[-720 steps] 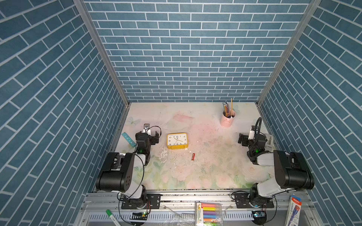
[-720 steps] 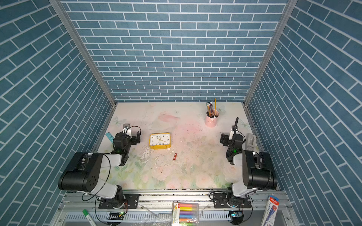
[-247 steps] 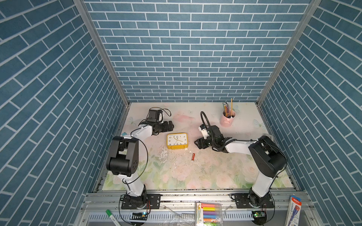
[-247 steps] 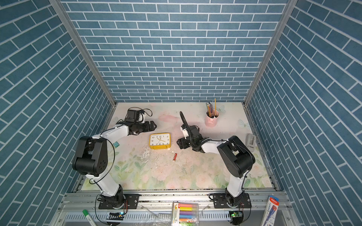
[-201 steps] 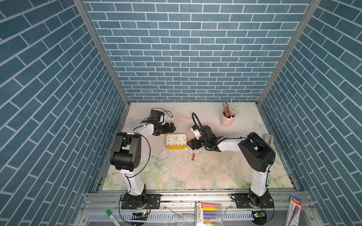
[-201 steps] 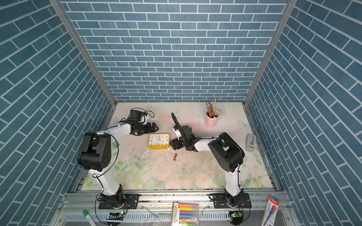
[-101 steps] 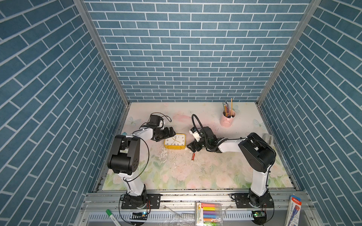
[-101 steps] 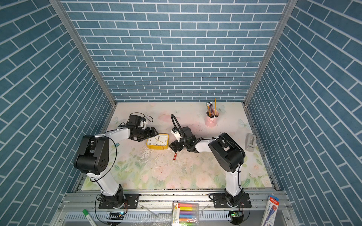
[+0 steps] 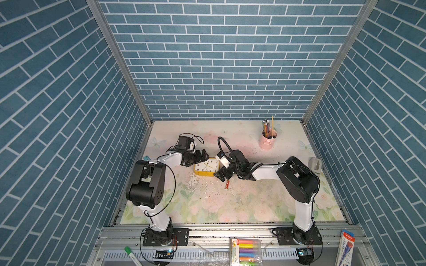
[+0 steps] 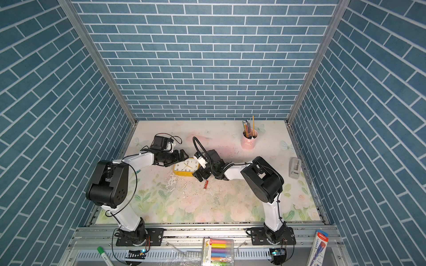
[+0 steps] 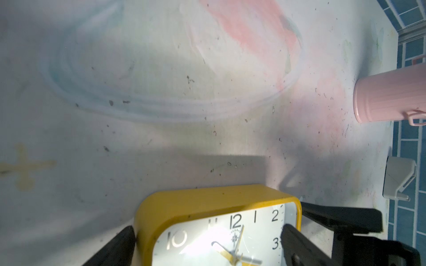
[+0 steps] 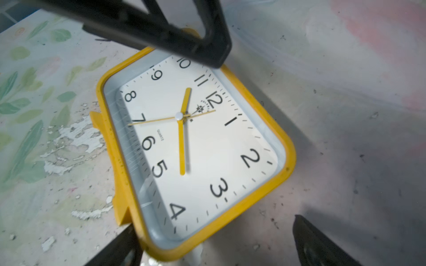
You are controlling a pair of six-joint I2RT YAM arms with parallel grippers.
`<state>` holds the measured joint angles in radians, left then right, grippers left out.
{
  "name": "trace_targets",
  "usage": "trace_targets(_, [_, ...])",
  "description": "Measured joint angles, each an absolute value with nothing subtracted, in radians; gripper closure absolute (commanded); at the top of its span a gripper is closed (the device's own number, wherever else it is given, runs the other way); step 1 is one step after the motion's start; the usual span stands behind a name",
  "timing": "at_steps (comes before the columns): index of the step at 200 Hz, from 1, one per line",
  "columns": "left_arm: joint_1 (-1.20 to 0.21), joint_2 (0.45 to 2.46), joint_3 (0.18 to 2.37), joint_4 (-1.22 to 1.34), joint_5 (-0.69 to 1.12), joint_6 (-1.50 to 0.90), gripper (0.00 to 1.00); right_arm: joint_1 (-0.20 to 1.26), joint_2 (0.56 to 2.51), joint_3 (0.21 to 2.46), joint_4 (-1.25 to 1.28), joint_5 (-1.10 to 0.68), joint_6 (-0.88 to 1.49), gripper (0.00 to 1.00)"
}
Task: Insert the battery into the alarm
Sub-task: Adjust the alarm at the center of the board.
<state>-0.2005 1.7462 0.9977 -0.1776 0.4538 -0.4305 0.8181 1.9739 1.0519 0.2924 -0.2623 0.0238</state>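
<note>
In both top views the alarm clock is seen lying dial up on the worktop, left of the middle and about halfway between the front and back edges. The battery is found on the bare worktop, just toward the front edge from the clock's right corner. It is apart from the clock and held by nothing. The left tool is placed at the clock's back left corner. The right tool is placed at its front right corner, near the battery but not touching it. A pink cup of pencils is seen toward the back right corner, and a small grey stand by the right edge.

In the left wrist view the left tool is shown spread wide. One finger is set just beside the clock's yellow side by the 10, and the other is seen across the dial by the 3. The clock is not clamped.

In the right wrist view the right tool is likewise shown spread wide around the clock's corner by the 4. One finger is set just beside the yellow rim, the other well clear of it. A finger of the left tool is seen over the corner by the 10.
</note>
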Motion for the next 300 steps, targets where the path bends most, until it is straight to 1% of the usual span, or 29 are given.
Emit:
trace_targets(25, [-0.223,1.731,0.953,-0.155,0.448,-0.459,0.01,0.817,1.979,1.053,0.287,-0.22,0.038,0.01])
trace_targets(52, [-0.249,1.672,0.898,-0.126,0.44,-0.503,0.01,0.802,1.979,1.05,0.272,-0.158,0.041,0.01])
trace_targets(92, [-0.328,1.577,0.829,-0.093,0.442,-0.571,0.01,0.701,1.96,1.038,0.241,-0.103,0.043,0.01])
trace_targets(118, [-0.355,1.534,0.854,-0.124,0.398,-0.562,0.01,0.645,1.954,1.047,0.201,-0.089,0.03,0.02])
trace_targets(138, [-0.353,1.536,0.952,-0.188,0.331,-0.502,0.01,0.634,1.948,1.047,0.186,-0.102,0.014,0.02])
trace_targets(157, [-0.342,1.582,1.09,-0.236,0.298,-0.429,0.01,0.638,1.934,1.03,0.184,-0.135,-0.008,0.02])
trace_targets(178, [-0.319,1.708,1.271,-0.275,0.302,-0.351,0.0,0.645,1.92,1.014,0.181,-0.164,-0.027,0.01])
trace_targets(203, [-0.297,1.853,1.383,-0.315,0.318,-0.283,0.0,0.664,1.919,1.013,0.179,-0.179,-0.042,0.01])
trace_targets(244, [-0.286,2.026,1.462,-0.374,0.366,-0.223,0.01,0.698,1.929,1.024,0.18,-0.184,-0.049,0.01])
trace_targets(300, [-0.286,2.05,1.438,-0.36,0.446,-0.213,0.01,0.706,1.966,1.06,0.213,-0.183,0.005,0.01])
